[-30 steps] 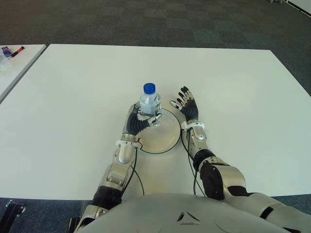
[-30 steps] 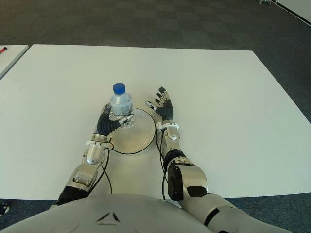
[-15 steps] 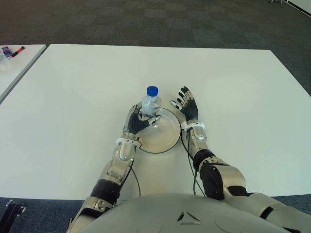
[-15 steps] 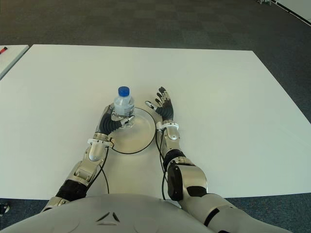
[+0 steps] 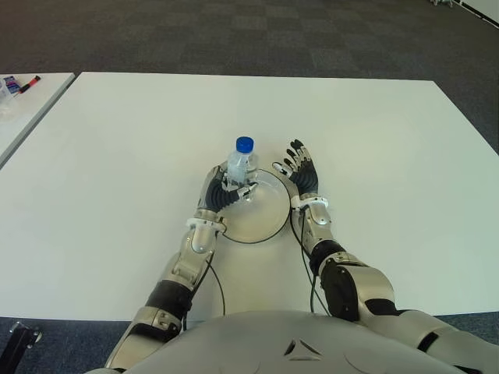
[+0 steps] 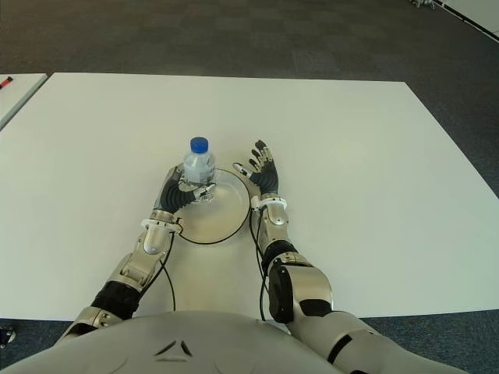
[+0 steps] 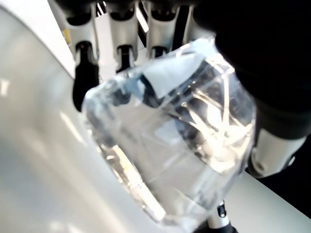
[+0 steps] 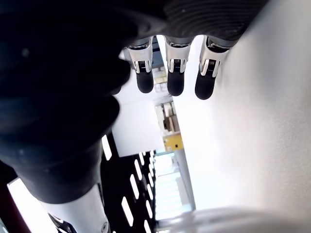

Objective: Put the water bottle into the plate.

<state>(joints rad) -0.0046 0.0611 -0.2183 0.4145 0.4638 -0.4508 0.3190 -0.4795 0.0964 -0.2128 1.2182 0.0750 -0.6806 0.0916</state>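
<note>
A clear water bottle [image 5: 240,164] with a blue cap stands upright at the far left part of the round white plate [image 5: 261,216], near its dark rim. My left hand [image 5: 222,192] is shut on the bottle's lower body, fingers wrapped around it; the left wrist view shows the bottle [image 7: 180,145] held against the fingers [image 7: 121,53]. I cannot tell whether the bottle's base touches the plate. My right hand [image 5: 302,170] shows flat and open just right of the plate, fingers [image 8: 167,73] stretched out with nothing in them.
The plate sits on a wide white table [image 5: 374,140] with bare surface all around. A second white table [image 5: 23,101] at the far left holds a marker [image 5: 28,80]. Dark carpet lies beyond the far edge.
My left hand has carried the bottle a little right and lower, from above the plate's left rim to over the plate. The right hand has not moved.
</note>
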